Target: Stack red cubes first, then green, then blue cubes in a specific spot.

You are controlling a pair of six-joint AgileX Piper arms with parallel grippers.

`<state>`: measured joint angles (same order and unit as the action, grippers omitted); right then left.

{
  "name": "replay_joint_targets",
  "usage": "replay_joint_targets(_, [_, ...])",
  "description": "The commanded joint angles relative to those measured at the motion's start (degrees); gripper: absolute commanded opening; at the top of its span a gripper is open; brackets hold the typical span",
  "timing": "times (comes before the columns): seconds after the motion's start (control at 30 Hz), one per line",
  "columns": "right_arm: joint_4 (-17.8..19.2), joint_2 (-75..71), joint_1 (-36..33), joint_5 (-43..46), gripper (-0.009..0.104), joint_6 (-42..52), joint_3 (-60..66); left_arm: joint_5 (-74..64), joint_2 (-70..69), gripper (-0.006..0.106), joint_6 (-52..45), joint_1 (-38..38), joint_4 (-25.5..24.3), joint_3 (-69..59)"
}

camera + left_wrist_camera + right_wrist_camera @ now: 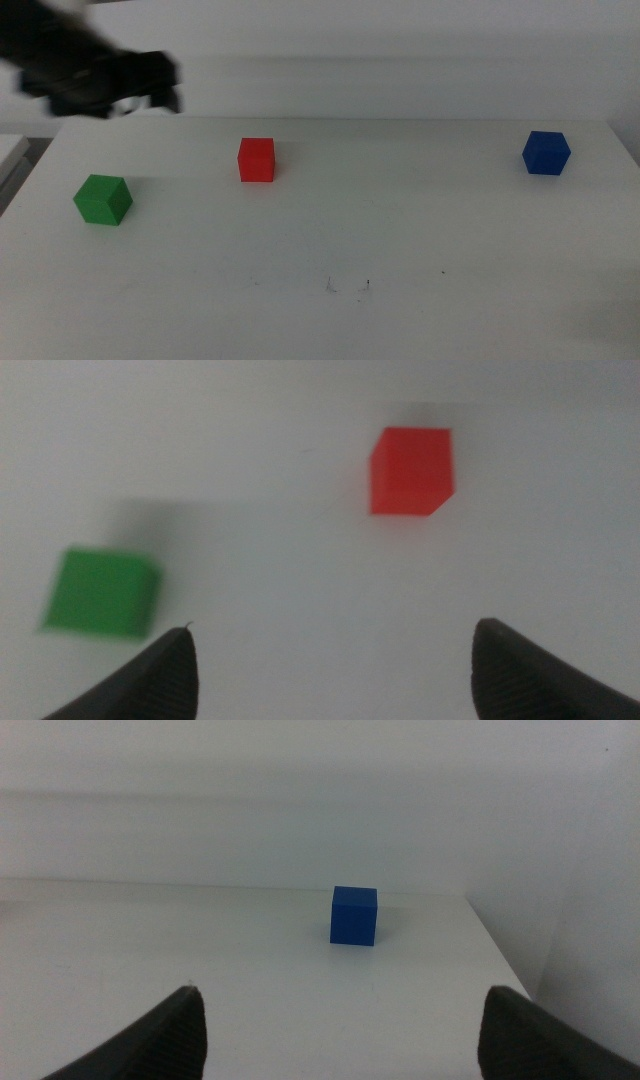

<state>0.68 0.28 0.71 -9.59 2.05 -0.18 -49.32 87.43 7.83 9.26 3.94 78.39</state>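
Observation:
The red cube [256, 160] sits on the white table left of centre, also seen in the left wrist view [411, 470]. Near the left edge lies the green cube [102, 199] [99, 592]. The blue cube [545, 153] [354, 915] rests far right. My left gripper [150, 85] hovers blurred above the table's back left, jaws open and empty [335, 665], with both the red and green cubes ahead of it. My right gripper [340, 1030] stands open and empty, well short of the blue cube, and is out of the middle view. A few dark specks [348, 286] mark the spot near the front centre.
The table's back edge [400, 120] meets a pale wall. The table's right edge [500, 955] runs close beside the blue cube. At the far left a lower white surface [12, 150] adjoins the table.

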Motion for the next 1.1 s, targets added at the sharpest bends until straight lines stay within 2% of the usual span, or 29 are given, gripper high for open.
replay_joint_targets(0.0, [0.5, -0.3, -0.2, 0.5, 0.093, 0.3, 0.2, -2.6, 8.1, 0.094, 3.7, 2.9, -1.0, 7.6])
replay_joint_targets(0.17, [0.5, -0.3, -0.2, 0.5, 0.093, 0.3, 0.2, -7.2, 22.5, 0.094, 6.5, 6.4, -2.0, 23.3])
replay_joint_targets(0.23, [0.5, -0.3, -0.2, 0.5, 0.093, 0.3, 0.2, -9.0, 27.9, 0.094, 6.3, 7.5, -3.9, 29.0])
replay_joint_targets(0.4, [0.5, -0.3, -0.2, 0.5, 0.093, 0.3, 0.2, -11.3, 38.8, 0.094, 6.6, 8.0, -3.0, 39.5])
replay_joint_targets(0.77, [0.5, -0.3, -0.2, 0.5, 0.093, 0.3, 0.2, -6.8, 49.5, 0.092, 7.7, 7.9, -4.4, 43.6])
replay_joint_targets(0.87, [0.5, -0.3, -0.2, 0.5, 0.093, 0.3, 0.2, -5.8, 51.0, 0.083, 7.7, 7.9, -4.4, 43.6])
replay_joint_targets(1.07, [0.5, -0.3, -0.2, 0.5, 0.093, 0.3, 0.2, -7.9, 49.8, 0.041, 7.7, 7.9, -3.3, 43.6])
